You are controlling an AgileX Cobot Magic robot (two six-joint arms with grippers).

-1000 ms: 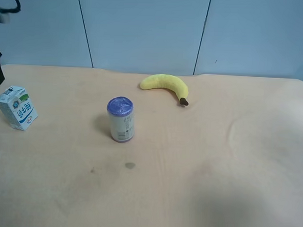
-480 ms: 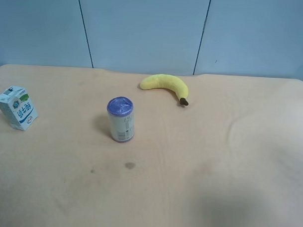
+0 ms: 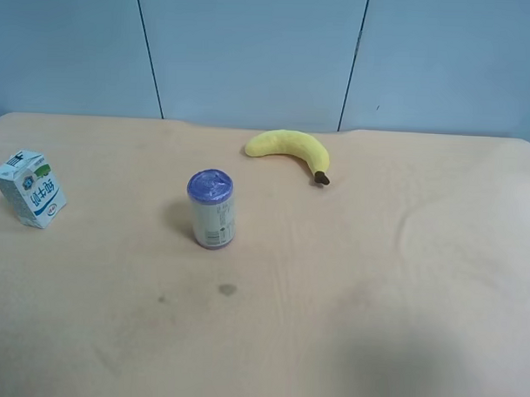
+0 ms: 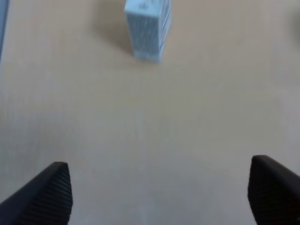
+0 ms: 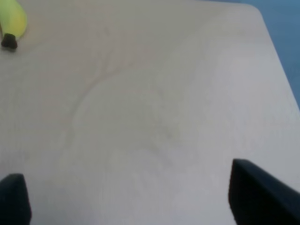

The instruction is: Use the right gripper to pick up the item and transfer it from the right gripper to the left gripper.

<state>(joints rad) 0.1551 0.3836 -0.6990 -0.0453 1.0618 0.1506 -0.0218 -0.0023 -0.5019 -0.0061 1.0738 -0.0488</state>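
Both sets of jaws are wide apart with nothing in them. The right gripper [image 5: 131, 197] sees bare desk [image 5: 154, 117] and the banana's end, the left gripper [image 4: 159, 192] faces the milk carton [image 4: 148, 28]. On the exterior high view, the banana [image 3: 290, 150] lies upper centre, the purple-lidded can [image 3: 211, 209] left of centre.

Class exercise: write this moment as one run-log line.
phase: after release | right tool: open, empty | left tool: open, empty | banana, can: on table, untouched | milk carton: on table, set down
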